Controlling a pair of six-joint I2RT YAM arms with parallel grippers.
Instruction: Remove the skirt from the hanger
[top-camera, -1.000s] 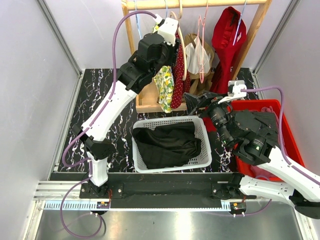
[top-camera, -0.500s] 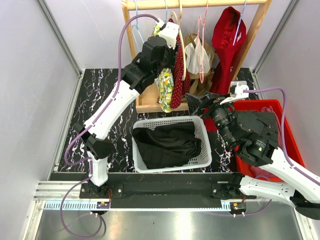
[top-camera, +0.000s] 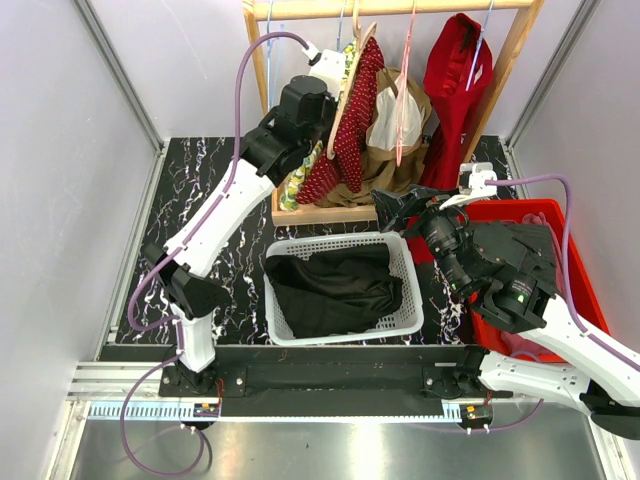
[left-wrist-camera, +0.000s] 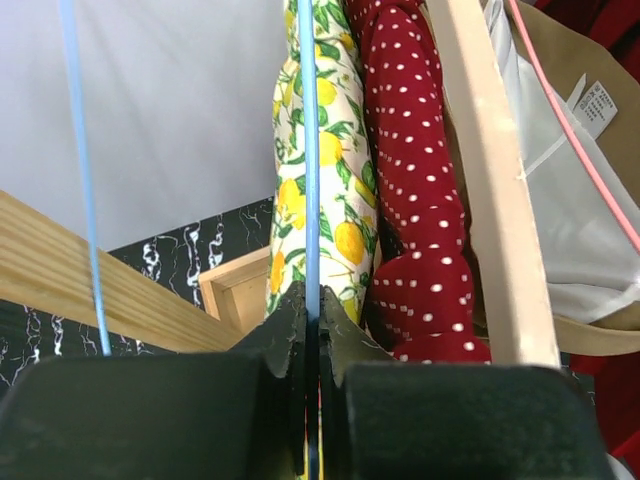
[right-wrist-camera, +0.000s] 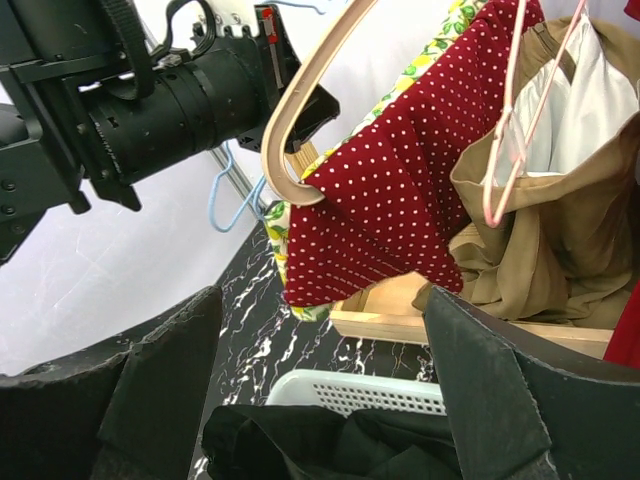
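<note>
**Left claw pinched on a blue hanger wire, right claw wide apart**

The left claw (left-wrist-camera: 312, 335) is up at the clothes rack, and its two fingers are pressed together on a thin blue hanger wire (left-wrist-camera: 307, 150). This wire runs straight up against a lemon-print garment (left-wrist-camera: 340, 210). Just right of it hangs a red dotted garment (left-wrist-camera: 420, 200), draped over a wooden hanger (left-wrist-camera: 490, 200) that is tilted – its lower end points left and toward the arm. Which of these two is the skirt I cannot tell; both are on their hangers, at the left part of the rack. A second blue wire (left-wrist-camera: 85, 200) hangs further left.

The right claw (right-wrist-camera: 320, 400) is wide apart and holds nothing. It points at the red dotted garment from below, over the far rim of a white basket (top-camera: 340, 241), not touching the clothes. A tan garment (right-wrist-camera: 560, 230) on a pink hanger (right-wrist-camera: 510, 140) hangs to the right of the dotted one.

The basket stands on the bench (top-camera: 200, 170) between the arms, with black cloth (top-camera: 335, 285) inside – a red bin (top-camera: 520, 212) is at its right.
</note>
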